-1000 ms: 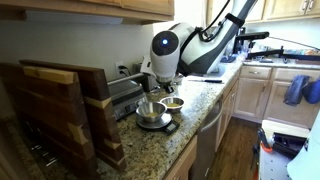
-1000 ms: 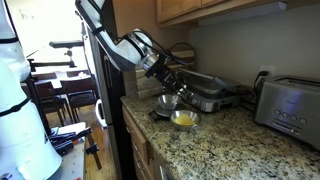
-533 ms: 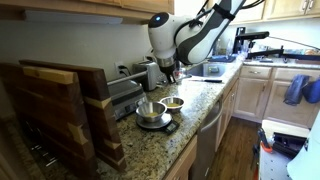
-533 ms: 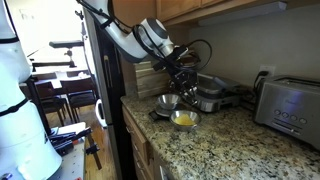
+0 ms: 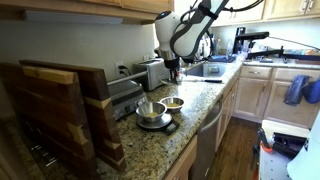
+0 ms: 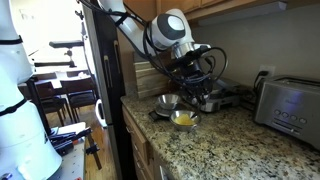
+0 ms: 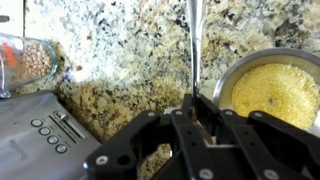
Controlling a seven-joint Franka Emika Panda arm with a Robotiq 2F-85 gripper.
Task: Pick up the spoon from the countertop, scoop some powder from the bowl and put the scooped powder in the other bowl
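Exterior, gripper: my gripper (image 5: 172,68) hangs above the countertop (image 5: 190,125), higher than both bowls; I can't read the fingers from here.
Exterior, bowls: the bowl (image 6: 174,118) holding the powder (image 6: 185,119) sits just beside the other bowl (image 6: 161,100).
Wrist, fingers: pressed together on the spoon (image 7: 195,40), pinching its handle.
Wrist, powder: I see it filling the bowl at right, near the spoon.

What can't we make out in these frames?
The spoon: wrist view, far end runs off the top edge; whether it is loaded can't be told.
The spoon, both exterior views: too small, lost against the gripper.
The steel bowl: outside the wrist view.
The yellow bowl: wrist view, lower rim hidden by the gripper.
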